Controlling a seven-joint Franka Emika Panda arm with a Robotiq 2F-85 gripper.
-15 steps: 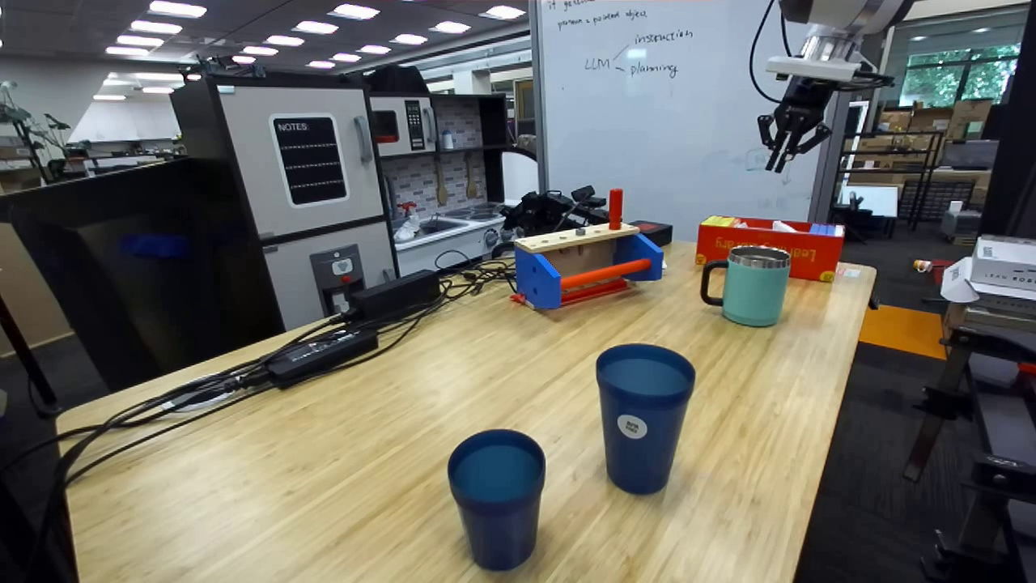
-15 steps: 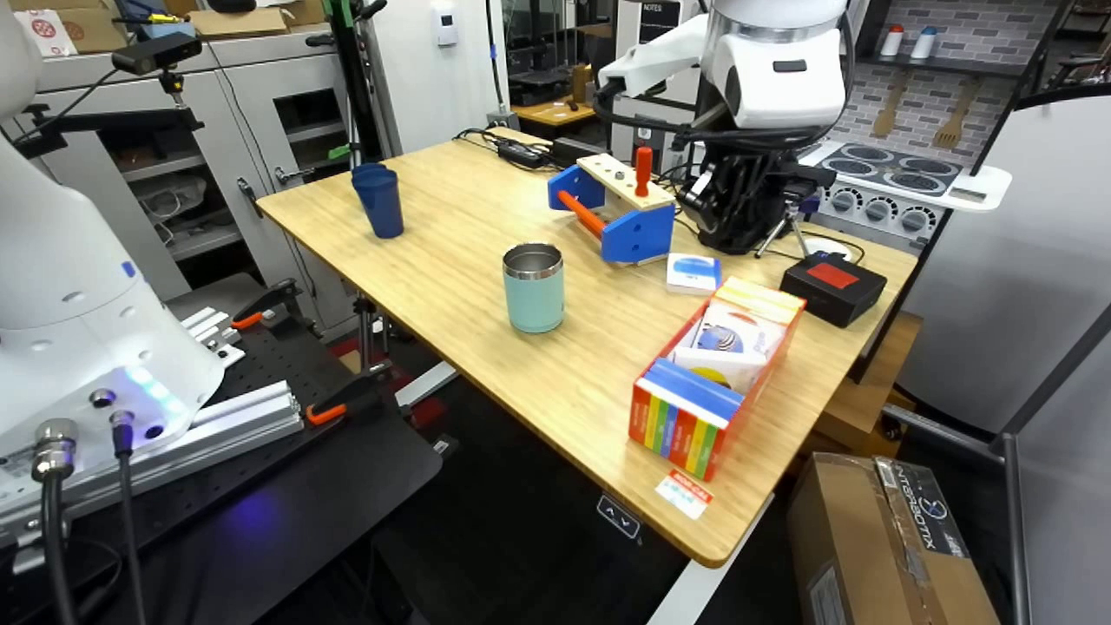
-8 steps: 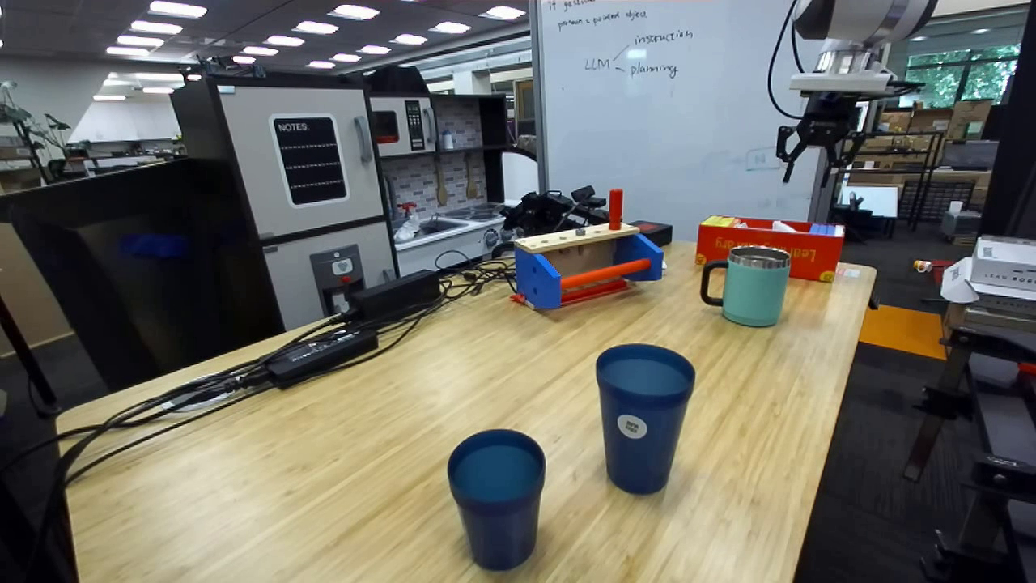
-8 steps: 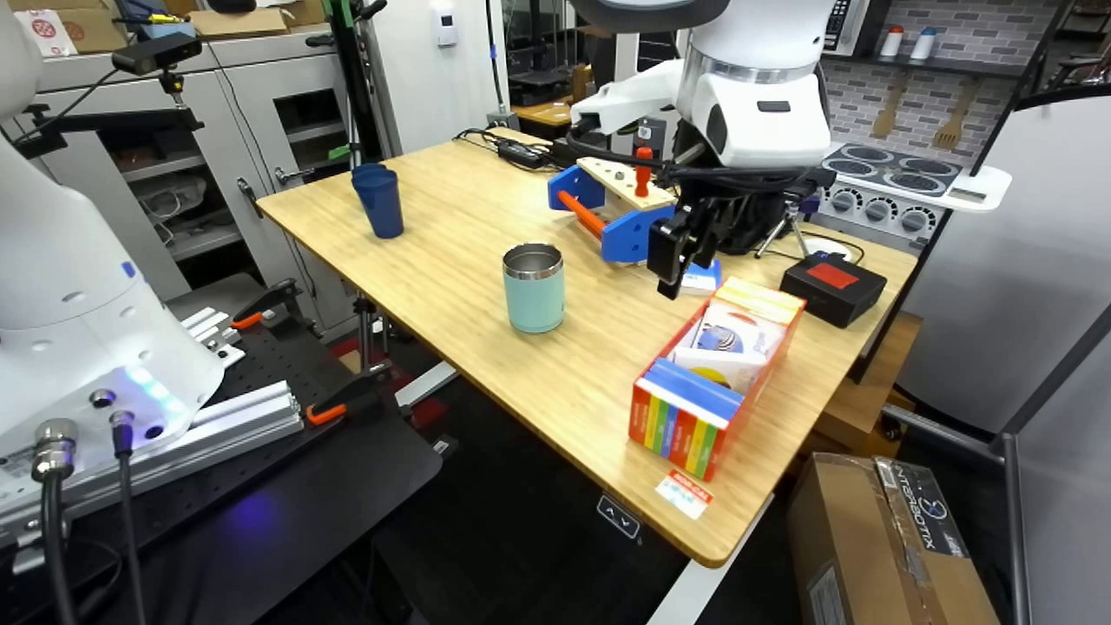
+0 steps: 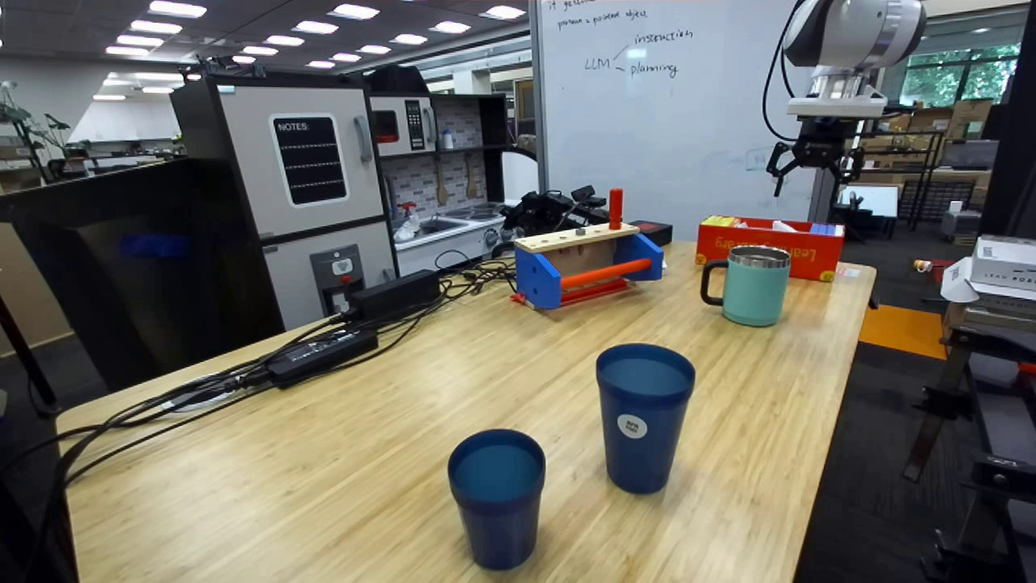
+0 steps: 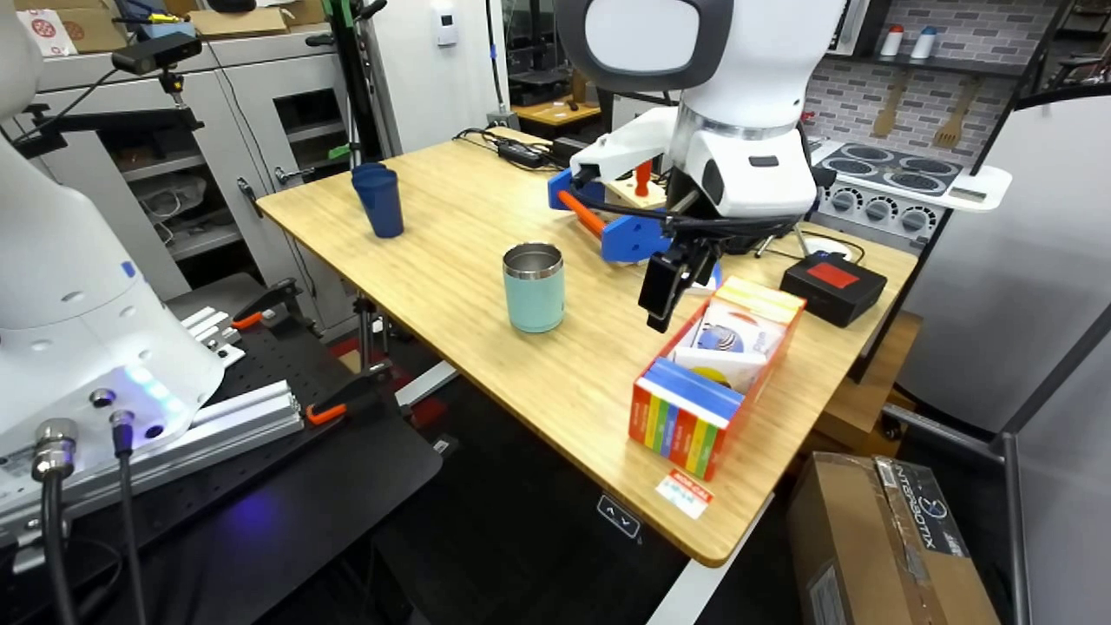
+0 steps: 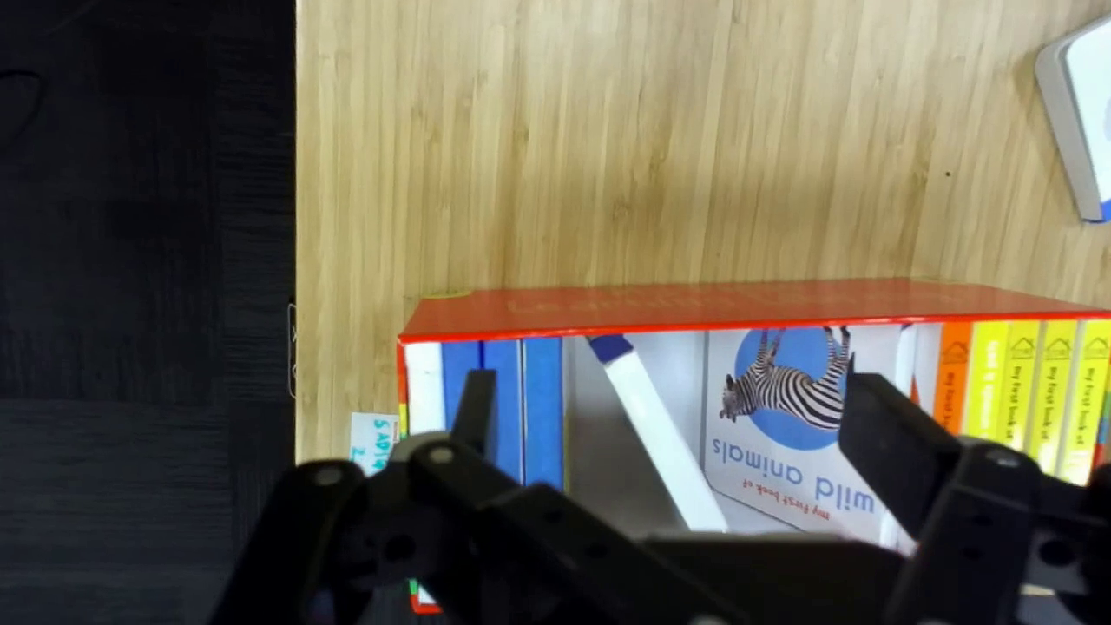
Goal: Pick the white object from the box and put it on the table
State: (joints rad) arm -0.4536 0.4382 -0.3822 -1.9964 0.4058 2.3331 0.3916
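Claw [image 7: 669, 395] hangs spread, higher than the box [image 7: 738, 308]; inside, at the wrist view's lower centre, the white object [image 7: 660, 438] slants. Apparently the approach; next calls for alignment and descent.

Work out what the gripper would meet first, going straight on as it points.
Pointing down, the gripper would probably meet the box first, perhaps its rim; depth is unclear, so possibly the table beside it.

A lab, by its whiteboard [image 5: 680, 138] (scrawled "LLM") and robot arm [image 6: 755, 69].
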